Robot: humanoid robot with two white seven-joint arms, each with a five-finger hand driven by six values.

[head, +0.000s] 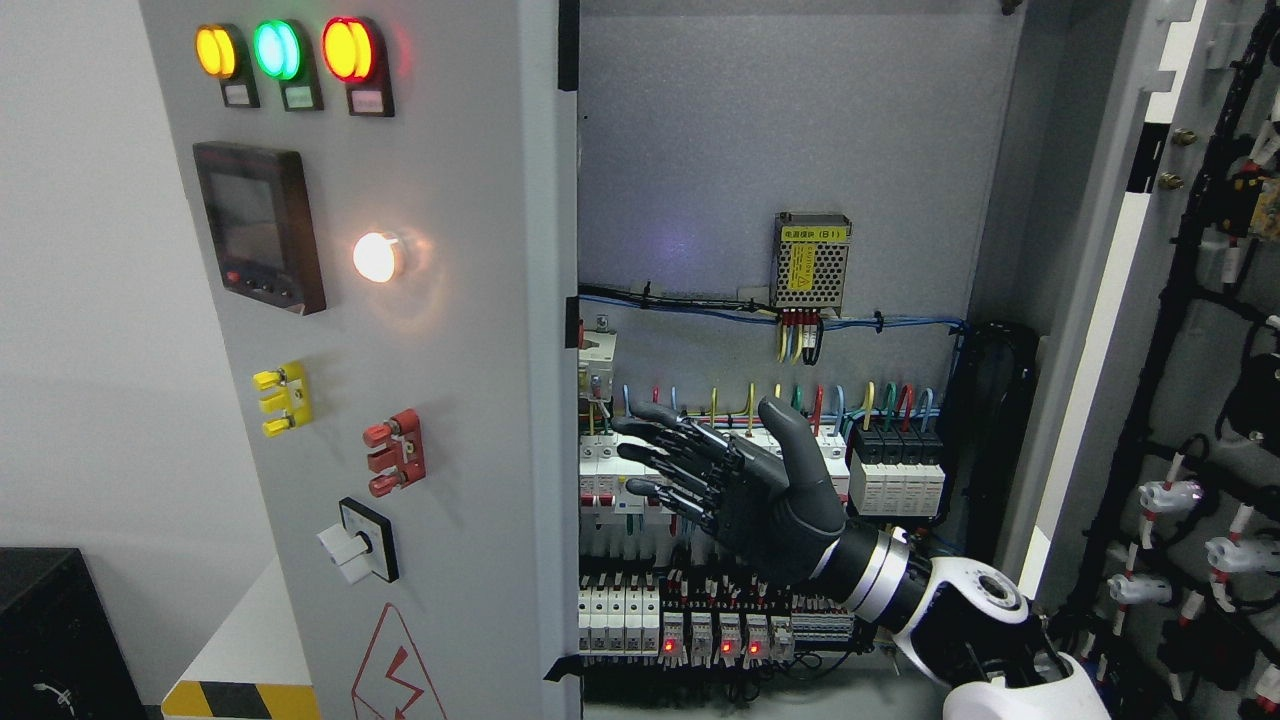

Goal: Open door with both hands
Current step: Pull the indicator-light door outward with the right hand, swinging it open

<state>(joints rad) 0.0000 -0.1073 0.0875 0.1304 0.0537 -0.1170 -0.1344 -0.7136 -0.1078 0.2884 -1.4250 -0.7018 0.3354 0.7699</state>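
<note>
A grey electrical cabinet fills the view. Its left door (430, 350) stands closed or nearly so, carrying indicator lamps, a display and switches. The right door (1120, 300) is swung open at the right, showing its inner side with wiring. My right hand (700, 470) comes in from the lower right, black fingers spread and extended leftward, held in front of the open interior just right of the left door's edge (565, 400). It holds nothing. The left arm is out of view.
Inside the cabinet are rows of circuit breakers (640, 610), coloured wires and a small power supply (812, 262). Cable harnesses and connectors (1190, 510) hang on the open right door. A white wall is at the left, with a black box (60, 640) at the lower left.
</note>
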